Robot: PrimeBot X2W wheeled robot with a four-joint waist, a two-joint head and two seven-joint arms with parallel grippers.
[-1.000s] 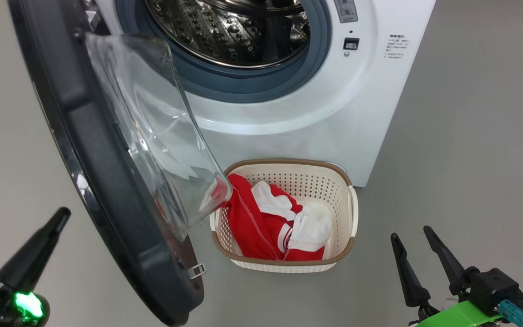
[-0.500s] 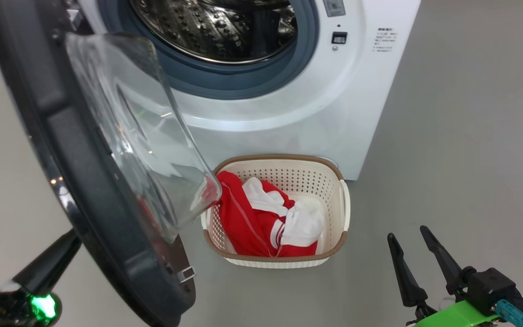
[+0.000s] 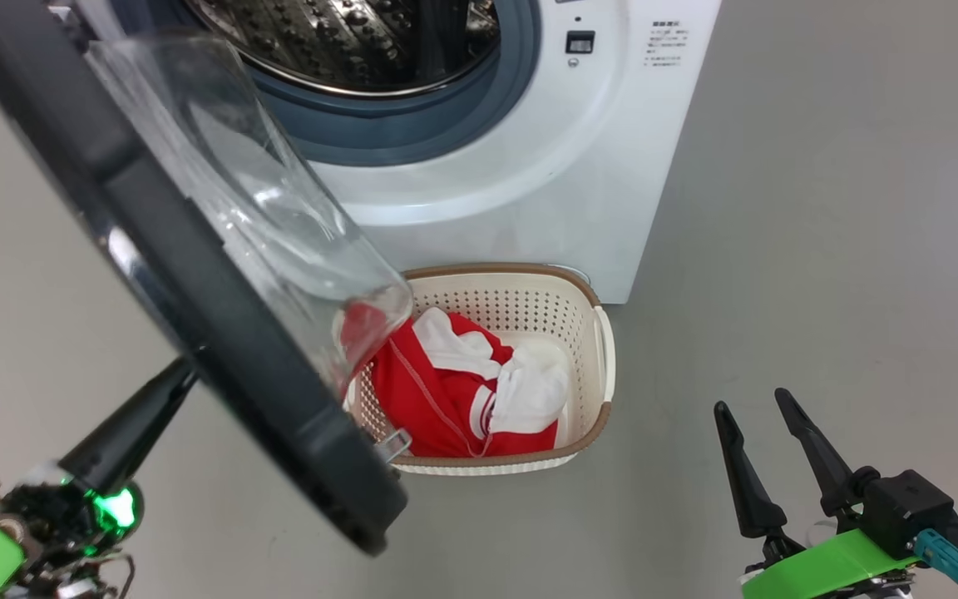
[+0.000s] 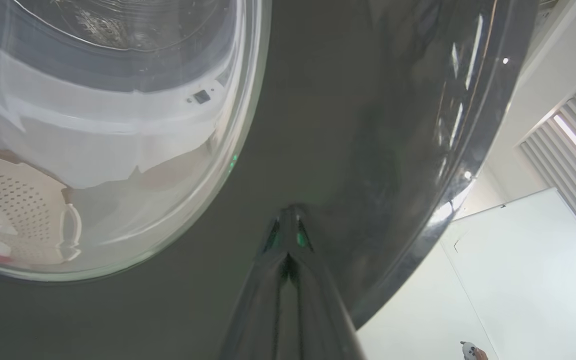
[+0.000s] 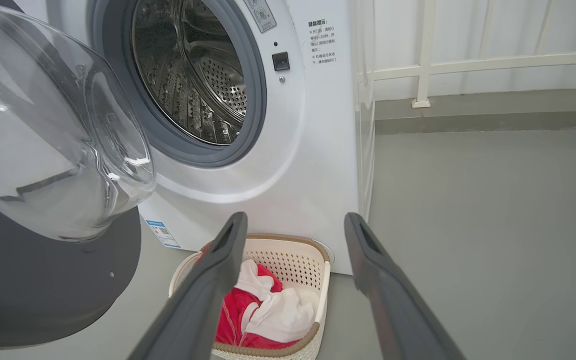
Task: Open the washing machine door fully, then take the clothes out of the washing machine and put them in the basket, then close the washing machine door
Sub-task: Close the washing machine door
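Printed lines [image 5: 322,42] and a blue label [image 5: 162,233] on the washing machine [image 5: 298,150] are too small to read.

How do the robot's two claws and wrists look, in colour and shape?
The left claw and the right claw each have two long dark fingers tapering to points. Behind them sit black housings on bright green brackets. The right wrist carries a teal connector and a thin dark cable; the left wrist shows a glowing green light.

washing machine door [image 3: 221,337] overhanging left of basket [image 3: 520,309], drum mouth [image 3: 346,42] unblocked, open floor [image 3: 778,249] on the right
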